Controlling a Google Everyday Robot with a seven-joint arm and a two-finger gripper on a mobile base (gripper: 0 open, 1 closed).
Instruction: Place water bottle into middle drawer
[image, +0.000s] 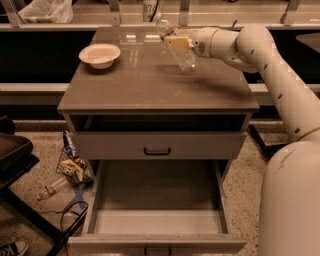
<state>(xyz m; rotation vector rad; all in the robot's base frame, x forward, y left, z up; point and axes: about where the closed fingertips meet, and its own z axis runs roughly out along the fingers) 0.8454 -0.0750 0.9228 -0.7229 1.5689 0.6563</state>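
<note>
While the middle drawer (157, 192) stands pulled fully out from the foot of the cabinet (150, 87), its flat tray lies open to the camera, walled by two side boards and a pale front board, with nothing in it. Directly above it in the cabinet's front, the upper drawer (120, 145) is pushed in, its black handle (157, 151) centred. The cabinet's top slab is broad and mostly bare; its front edge overhangs a dark slot above the upper drawer.

The arm (280, 75) reaches in from the cabinet's right side, bending over the back right corner and running level toward the middle of the rear edge. The gripper (172, 41) sits over the rear centre of the cabinet top, its yellowish fingers (175, 42) pinched around the water bottle (185, 57). The bottle is tilted, cap toward the cabinet's back left, base toward its front right; whether the base touches the slab cannot be told. The robot's pale body (295, 200) fills the floor space to the right of the cabinet, beside the open drawer.

Counted: one water bottle in the gripper, one cream bowl (100, 54) on the cabinet's back left corner, two drawers, one arm. On the floor left of the cabinet lie snack wrappers (74, 167) and one label-less clear bottle (52, 189).
</note>
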